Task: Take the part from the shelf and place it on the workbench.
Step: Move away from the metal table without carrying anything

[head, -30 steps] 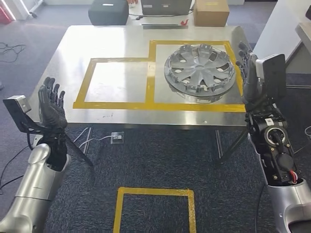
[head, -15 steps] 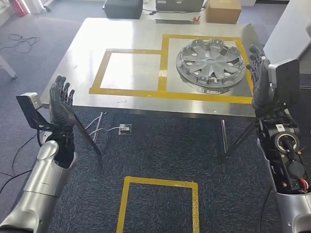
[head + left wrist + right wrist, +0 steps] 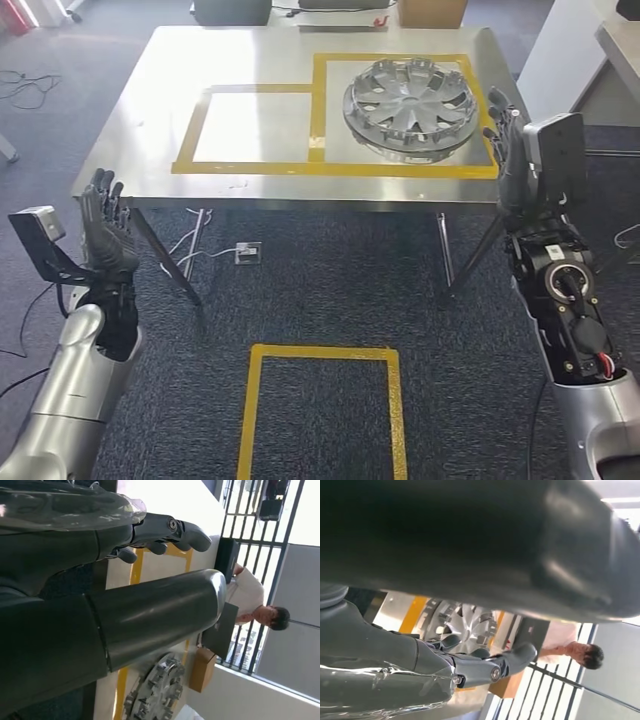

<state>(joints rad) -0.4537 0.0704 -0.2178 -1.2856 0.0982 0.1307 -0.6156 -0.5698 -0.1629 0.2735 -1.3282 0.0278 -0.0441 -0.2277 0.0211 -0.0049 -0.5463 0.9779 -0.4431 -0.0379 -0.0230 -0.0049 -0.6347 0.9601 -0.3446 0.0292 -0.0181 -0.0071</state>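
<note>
Camera shifted since earlier; left hand (image 3: 106, 228) and right hand (image 3: 507, 150) raised, empty, fingers spread.

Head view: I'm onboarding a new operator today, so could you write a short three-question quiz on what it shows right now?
1. True or false: the silver plastic wheel cover lies inside the larger yellow-taped rectangle on the shiny steel workbench.
2. Multiple choice: what is the robot's left hand holding? A) the wheel cover B) a cardboard box C) nothing
3. Fill in: the yellow tape square on the dark carpet lies ____ the two arms.

Key
1. True; it sits on the right-hand side of the workbench.
2. C; the right hand is raised near the table's right edge, also empty.
3. between
</note>
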